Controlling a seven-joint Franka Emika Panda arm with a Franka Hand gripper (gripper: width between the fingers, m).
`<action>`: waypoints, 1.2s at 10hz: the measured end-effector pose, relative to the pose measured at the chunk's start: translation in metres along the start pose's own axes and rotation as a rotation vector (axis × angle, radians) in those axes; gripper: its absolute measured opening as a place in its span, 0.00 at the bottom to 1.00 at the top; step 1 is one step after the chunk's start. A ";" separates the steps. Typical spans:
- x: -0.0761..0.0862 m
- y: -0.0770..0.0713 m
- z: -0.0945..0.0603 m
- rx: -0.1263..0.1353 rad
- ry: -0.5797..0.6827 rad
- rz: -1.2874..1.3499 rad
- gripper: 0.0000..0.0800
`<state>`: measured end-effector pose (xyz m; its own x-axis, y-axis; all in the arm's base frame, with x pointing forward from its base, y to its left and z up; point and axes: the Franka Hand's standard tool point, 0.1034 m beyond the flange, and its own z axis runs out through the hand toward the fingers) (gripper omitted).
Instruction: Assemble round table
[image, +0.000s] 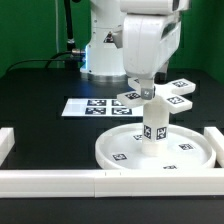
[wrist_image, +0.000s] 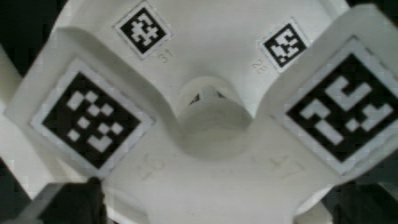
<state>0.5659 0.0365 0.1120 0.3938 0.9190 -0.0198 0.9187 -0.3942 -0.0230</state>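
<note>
Your gripper (image: 146, 89), fingers released, hovers over the cross (wrist_image: 206, 106) seated on the post (image: 153, 128) in the disc (image: 113, 152), likely to twist it home; marker board (image: 88, 106) at ten o'clock.

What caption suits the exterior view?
Open gripper above the cross-shaped piece, atop the post standing on the round disc.

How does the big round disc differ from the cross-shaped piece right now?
Shape: the round disc is a rimmed circle; the cross-shaped piece has four arms.
Size: the round disc is clearly wider than the cross-shaped piece.
Pose: the round disc lies flat on the table, while the cross-shaped piece sits raised, at the top of the post standing on the disc.
Both are white and carry black-and-white square tags.
</note>
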 end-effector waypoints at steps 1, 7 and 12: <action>0.000 0.000 0.000 0.001 0.000 0.000 0.81; 0.001 0.003 -0.004 0.002 -0.006 0.005 0.81; -0.001 0.002 -0.001 0.008 -0.010 -0.084 0.81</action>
<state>0.5673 0.0348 0.1127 0.3151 0.9486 -0.0279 0.9482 -0.3160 -0.0332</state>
